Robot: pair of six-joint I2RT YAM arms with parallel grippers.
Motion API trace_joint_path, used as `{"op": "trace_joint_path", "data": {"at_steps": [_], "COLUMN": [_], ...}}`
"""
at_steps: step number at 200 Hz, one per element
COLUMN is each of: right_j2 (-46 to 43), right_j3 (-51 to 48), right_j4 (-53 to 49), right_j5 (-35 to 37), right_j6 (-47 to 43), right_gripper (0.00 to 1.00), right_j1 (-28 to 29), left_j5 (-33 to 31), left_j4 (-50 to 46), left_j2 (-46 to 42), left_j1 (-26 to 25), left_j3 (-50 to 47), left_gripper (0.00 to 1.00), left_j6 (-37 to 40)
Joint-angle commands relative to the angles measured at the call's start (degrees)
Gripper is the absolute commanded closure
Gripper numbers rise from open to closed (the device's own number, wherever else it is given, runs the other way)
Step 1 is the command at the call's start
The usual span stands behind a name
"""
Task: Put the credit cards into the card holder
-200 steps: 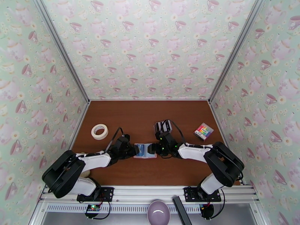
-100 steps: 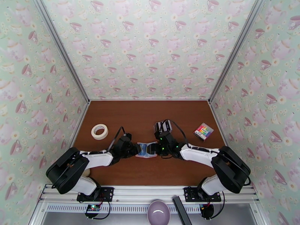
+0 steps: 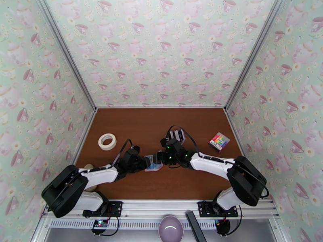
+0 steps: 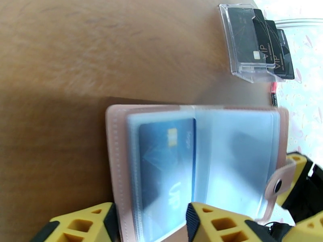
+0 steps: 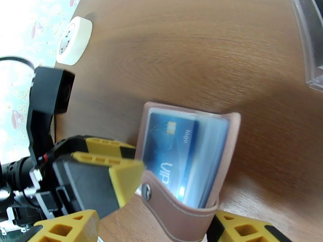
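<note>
The pink card holder (image 3: 152,163) lies half open on the brown table between my two grippers. A blue card (image 4: 165,158) sits in its left clear pocket. My left gripper (image 3: 144,162) is open, its yellow fingers (image 4: 80,222) spread over the near edge of the wallet's left half (image 4: 121,158). My right gripper (image 3: 158,157) is open too, and the right cover with the snap tab (image 5: 147,191) stands raised and curled between its fingers. Black credit cards (image 4: 264,47) stand in a clear rack (image 3: 175,136) behind the wallet.
A roll of white tape (image 3: 107,141) lies at the left and a multicoloured striped pad (image 3: 219,141) at the right. A pale bowl (image 3: 170,228) sits below the table's front rail. Papered walls close in the table on three sides.
My right gripper has moved left and turned the wallet's right cover up and over, so the wallet looks narrower from above. The left gripper has shifted slightly left.
</note>
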Motion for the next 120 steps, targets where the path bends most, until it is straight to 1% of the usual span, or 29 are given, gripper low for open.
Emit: {"op": "trace_joint_path", "data": {"at_steps": [1, 18, 38, 50, 80, 120], "right_j2": [1.82, 3.01, 4.08, 4.24, 4.4, 6.35], "right_j3": [2.61, 3.76, 5.12, 5.5, 6.56, 8.66], "right_j4": [2.0, 2.75, 2.82, 2.78, 2.9, 3.71], "right_j5": [-1.06, -1.49, -1.48, -1.37, -1.68, -2.53], "right_j6": [1.41, 1.98, 2.14, 2.31, 2.55, 2.99], "right_gripper": [0.26, 0.26, 0.26, 0.26, 0.26, 0.26], "right_j1": [1.06, 1.75, 2.56, 2.85, 3.39, 4.44], "left_j5": [-1.6, -2.07, -2.0, -1.8, -1.71, -0.55], "left_j4": [-7.45, -9.47, -11.4, -12.19, -12.82, -12.55], "left_j2": [-3.16, -6.05, -7.96, -8.96, -11.53, -11.86], "left_j1": [1.07, 1.92, 3.38, 4.17, 5.48, 6.58], "left_j3": [-2.17, -2.79, -3.2, -3.5, -4.99, -5.08], "left_gripper": [0.44, 0.42, 0.42, 0.46, 0.64, 0.67], "left_j6": [0.62, 1.36, 2.14, 2.36, 2.69, 3.99]}}
